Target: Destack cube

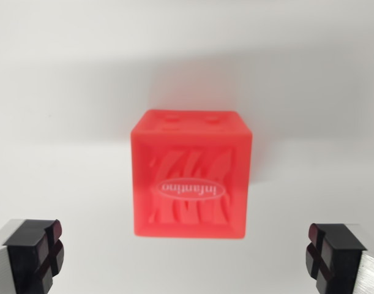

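Wrist view. A translucent red plastic cube [191,174] is being shown resting on a plain white surface [64,122], near the centre of the frame. The gripper [187,254] is being held wide open, its two black-padded fingers [37,254] being seen at the lower corners, well apart from the cube and empty. The cube is being framed between and beyond the fingertips. Its embossed face, bearing an upside-down oval logo, is being turned toward the camera; no long axis is being presented.

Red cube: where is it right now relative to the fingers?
The red cube sits centred in the wrist view on the white surface, ahead of the open gripper, touching neither fingertip.
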Robot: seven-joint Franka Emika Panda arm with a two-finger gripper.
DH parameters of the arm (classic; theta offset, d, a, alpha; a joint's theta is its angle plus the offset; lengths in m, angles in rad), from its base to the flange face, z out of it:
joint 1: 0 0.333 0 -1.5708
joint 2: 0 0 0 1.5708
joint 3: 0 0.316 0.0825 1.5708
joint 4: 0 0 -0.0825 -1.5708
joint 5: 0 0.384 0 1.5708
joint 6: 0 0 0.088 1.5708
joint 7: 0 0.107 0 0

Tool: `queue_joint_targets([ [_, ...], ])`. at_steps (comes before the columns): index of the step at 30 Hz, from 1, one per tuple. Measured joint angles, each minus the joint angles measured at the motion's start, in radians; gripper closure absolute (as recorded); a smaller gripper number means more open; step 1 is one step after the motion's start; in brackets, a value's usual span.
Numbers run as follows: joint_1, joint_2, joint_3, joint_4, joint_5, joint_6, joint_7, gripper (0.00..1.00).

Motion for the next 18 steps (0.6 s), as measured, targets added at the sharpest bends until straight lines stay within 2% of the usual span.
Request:
queue_joint_targets([
  [18, -0.005, -0.129, 0.008, 0.001, 0.017, -0.130, -0.011, 0.00],
])
